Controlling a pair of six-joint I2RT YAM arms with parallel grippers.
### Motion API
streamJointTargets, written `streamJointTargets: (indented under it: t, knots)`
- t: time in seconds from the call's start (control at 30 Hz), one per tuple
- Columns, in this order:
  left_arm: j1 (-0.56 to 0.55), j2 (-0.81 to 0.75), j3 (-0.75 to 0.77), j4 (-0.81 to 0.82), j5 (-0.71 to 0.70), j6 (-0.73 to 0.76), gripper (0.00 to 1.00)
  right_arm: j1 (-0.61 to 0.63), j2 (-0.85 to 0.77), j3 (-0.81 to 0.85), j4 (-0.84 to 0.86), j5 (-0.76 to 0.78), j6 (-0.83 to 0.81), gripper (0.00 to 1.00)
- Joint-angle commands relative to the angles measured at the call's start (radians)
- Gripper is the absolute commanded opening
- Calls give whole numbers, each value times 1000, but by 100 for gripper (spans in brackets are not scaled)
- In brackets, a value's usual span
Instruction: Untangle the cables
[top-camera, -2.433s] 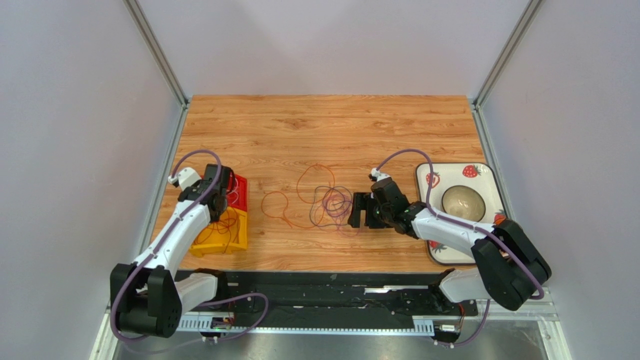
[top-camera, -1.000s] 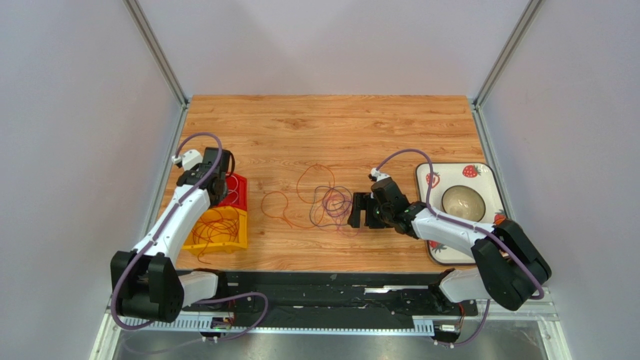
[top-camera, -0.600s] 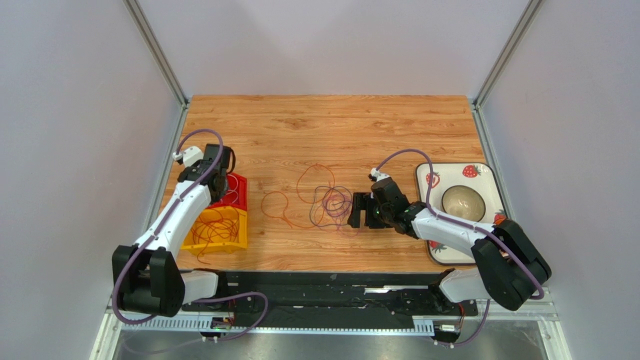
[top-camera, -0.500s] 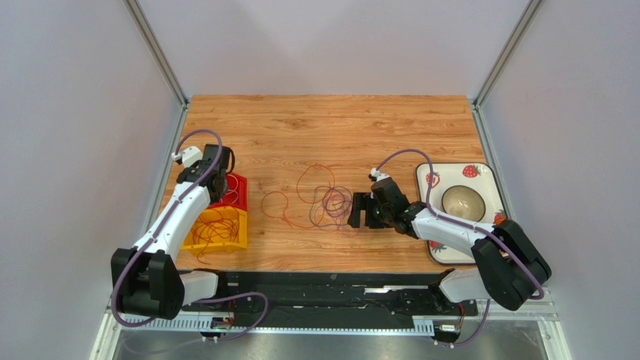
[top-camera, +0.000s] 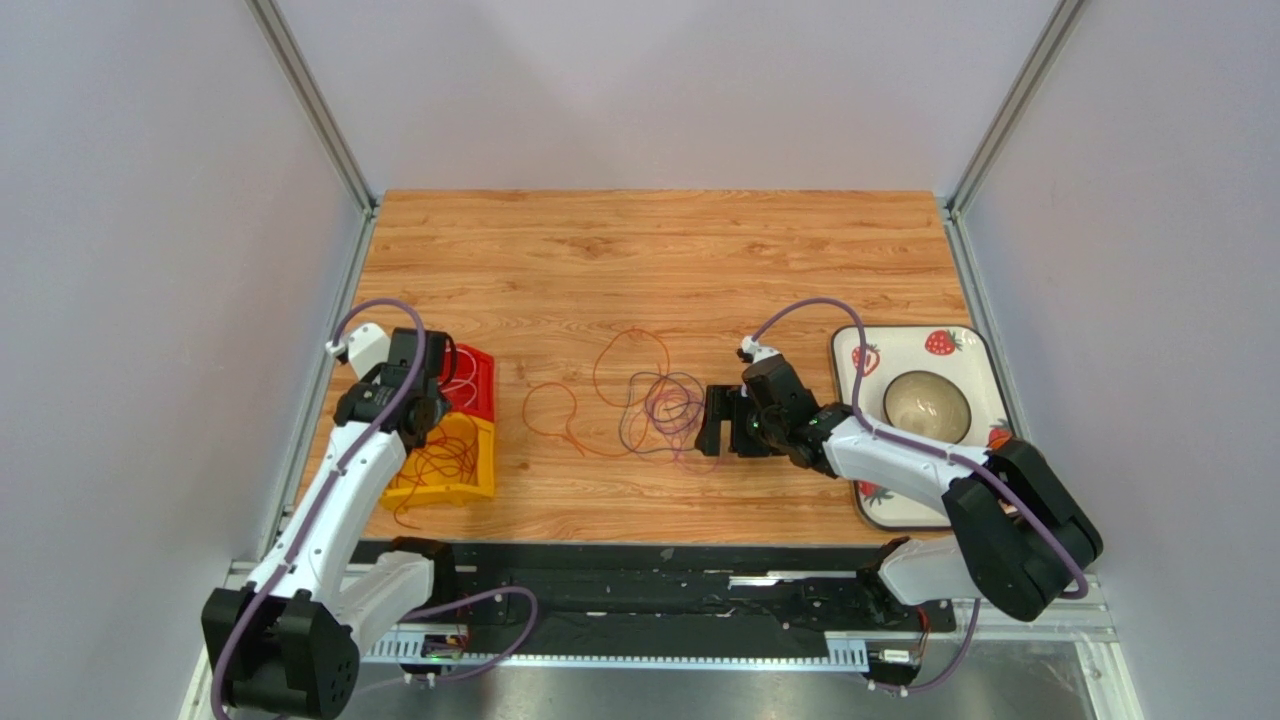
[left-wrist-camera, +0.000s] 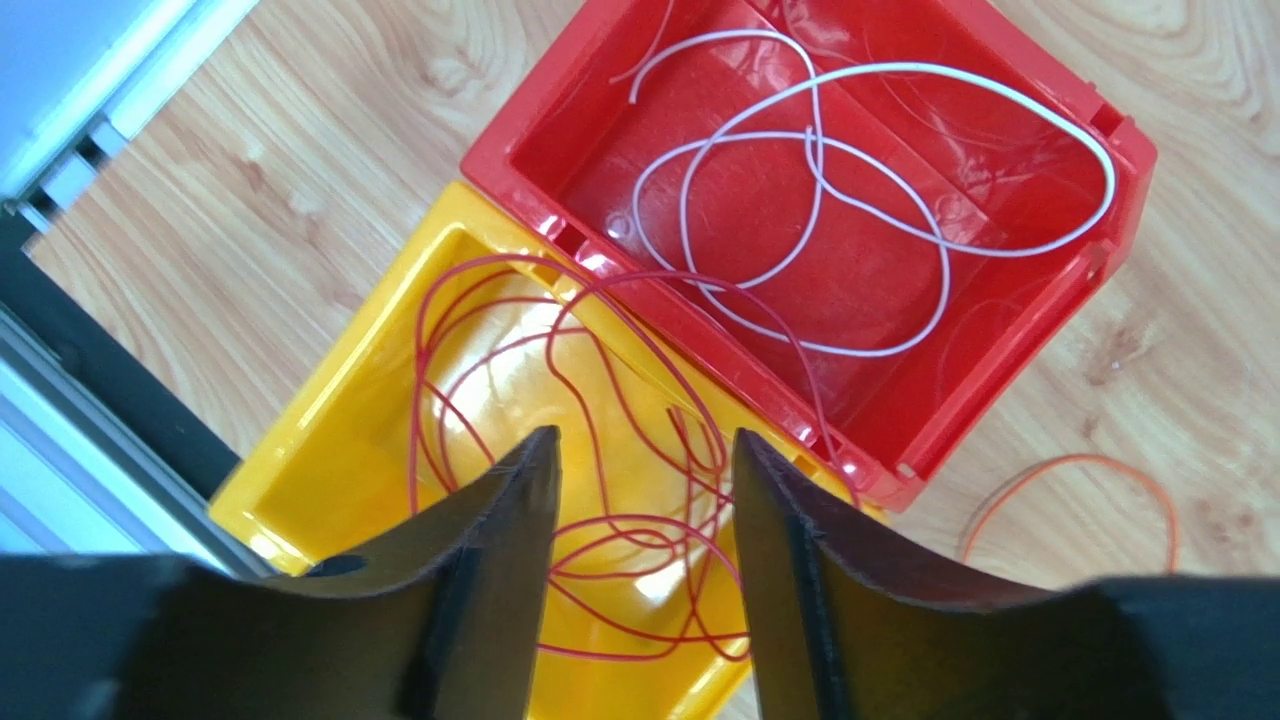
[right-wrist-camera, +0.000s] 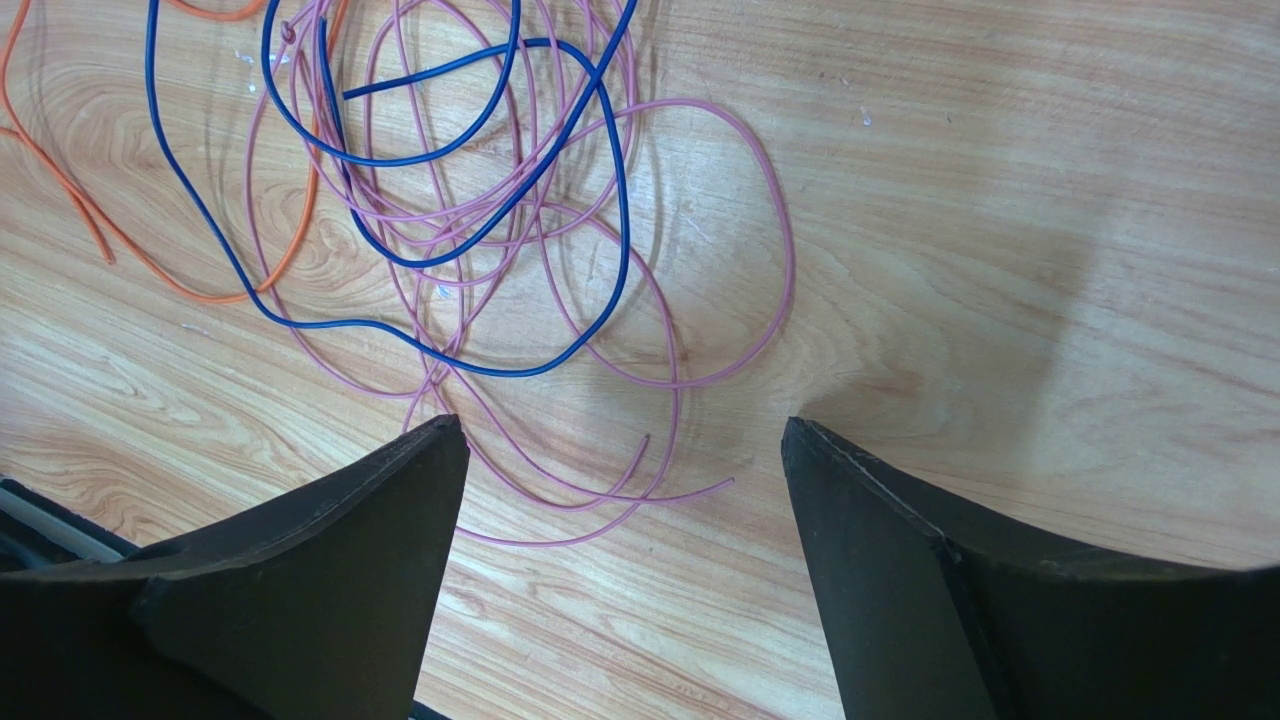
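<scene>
A tangle of thin cables (top-camera: 657, 405) lies mid-table, with an orange cable (top-camera: 559, 413) looping off to its left. The right wrist view shows it as pink (right-wrist-camera: 661, 300), blue (right-wrist-camera: 601, 195) and orange (right-wrist-camera: 90, 225) strands. My right gripper (top-camera: 718, 422) (right-wrist-camera: 624, 428) stands open just right of the tangle, with only pink ends between its fingers. My left gripper (top-camera: 421, 408) (left-wrist-camera: 643, 443) hangs open above the yellow bin (left-wrist-camera: 346, 405). A red cable (left-wrist-camera: 451, 285) lies coiled in that bin. A white cable (left-wrist-camera: 842, 195) lies in the red bin (left-wrist-camera: 1120, 165).
The red bin (top-camera: 475, 375) and the yellow bin (top-camera: 458, 477) stand side by side at the table's left edge. A strawberry-print plate (top-camera: 962, 353) with a bowl (top-camera: 924, 402) sits at the right edge. Grey walls close in both sides.
My left arm has risen a little over the bins, and its jaws now stand apart. The right arm and the tangle have not moved.
</scene>
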Motion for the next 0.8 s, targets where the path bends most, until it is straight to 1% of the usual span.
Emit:
streamJointTargets:
  t: [0.0, 0.03, 0.1, 0.3, 0.43, 0.57, 0.73, 0.77]
  knots:
    - [6, -27, 52, 9, -25, 7, 63, 2, 19, -10, -14, -25, -8, 85]
    - [6, -24, 55, 17, -30, 10, 70, 1, 19, -10, -14, -25, -8, 85]
    - [6, -5, 66, 38, -36, 13, 71, 2, 21, -8, -15, -23, -8, 85]
    - [6, 129, 106, 87, -27, -4, 70, 2, 25, -5, -17, -23, -8, 85]
    - [6, 231, 133, 89, -41, -22, 70, 2, 30, -4, -20, -23, -8, 85]
    - [6, 278, 150, 78, -56, -33, 68, 2, 32, -2, -21, -22, -8, 85]
    - [6, 278, 152, 74, -65, -36, 41, 2, 36, 1, -21, -23, -8, 85]
    - [6, 275, 152, 72, -68, -35, 34, 1, 38, 3, -23, -25, -7, 85]
